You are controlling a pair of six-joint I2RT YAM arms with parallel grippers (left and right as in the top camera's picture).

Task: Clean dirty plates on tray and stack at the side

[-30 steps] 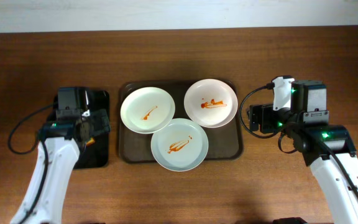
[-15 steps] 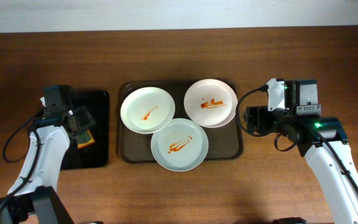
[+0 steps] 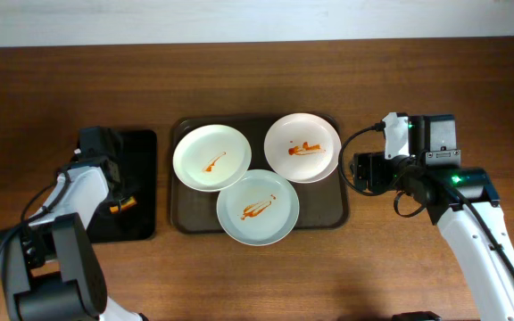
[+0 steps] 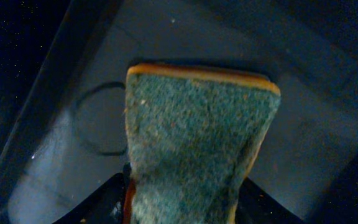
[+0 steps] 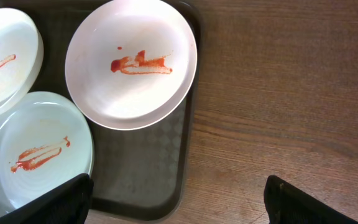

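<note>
Inspecting the left claw point(image 4: 182, 202) first: jaws part-closed, pinching a sponge point(image 4: 197, 137) at its near end. Green scrub face is toward the cam, orange layer at the far edge. Sponge narrows between the jaws, so judged soft, light, springy; needs a deep bite to stay put. A small black tray point(image 4: 303, 93) lies beneath it.

Next, the right claw point(image 5: 179, 205): jaws wide apart, nothing held. Three plates point(image 5: 131, 62) sit on the brown tray point(image 5: 142, 180), ahead of the right claw and to its left. Nearest one is just fwd-left, by the tray's rim; the other two are further left. All three carry red sauce streaks.

Plates judged stiff, smooth, prob. slick when wet, breakable if dropped. Shallow w/ a thin raised edge, so the best hold is at the rim, one finger over and one under, on the side facing the claw. Avoid the sauced centre.
</note>
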